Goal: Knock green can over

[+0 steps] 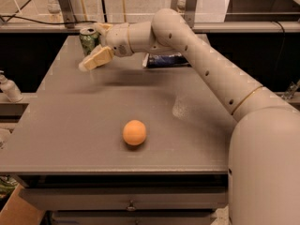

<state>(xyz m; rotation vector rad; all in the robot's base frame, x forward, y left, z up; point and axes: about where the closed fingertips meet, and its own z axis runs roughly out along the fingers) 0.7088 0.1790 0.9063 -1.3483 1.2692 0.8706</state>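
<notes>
**A:** Green can [88, 37] upright at the far left corner of the table [70, 125], silver rim up, close to both the back edge and the left edge.

**B:** Foot of it hidden behind a cream finger [96, 58]. Label too mottled to read.

**A:** Gripper [95, 45] right at it, spread wide, grasping nothing. One finger low in front, tilted down to the left, the other up behind the rim. Touching the can or just shy of it? Cannot tell from here.

**B:** Arm [206, 64] reaching in from the right across the back of the table. Shoulder cut off at the right and bottom borders.

**A:** Blue bag [166, 61] tucked behind the forearm near the back edge, mostly covered, only a crinkled strip showing.

**B:** Orange ball [134, 132] alone toward the front, well apart from can and gripper.

**A:** Broad bare grey surface between ball and can. More of the same left of the ball, out to the left edge.

**B:** Past that edge, a small white bottle [9, 89] on a lower ledge. Corner of a cardboard box [14, 212] at bottom left, clipped by the border.

**A:** Beyond the back edge, a dark gap, then a rail [47, 27] and posts with the tops cut off.

**B:** Under the front edge, a drawer front [93, 201] with a small knob [131, 203].
</notes>
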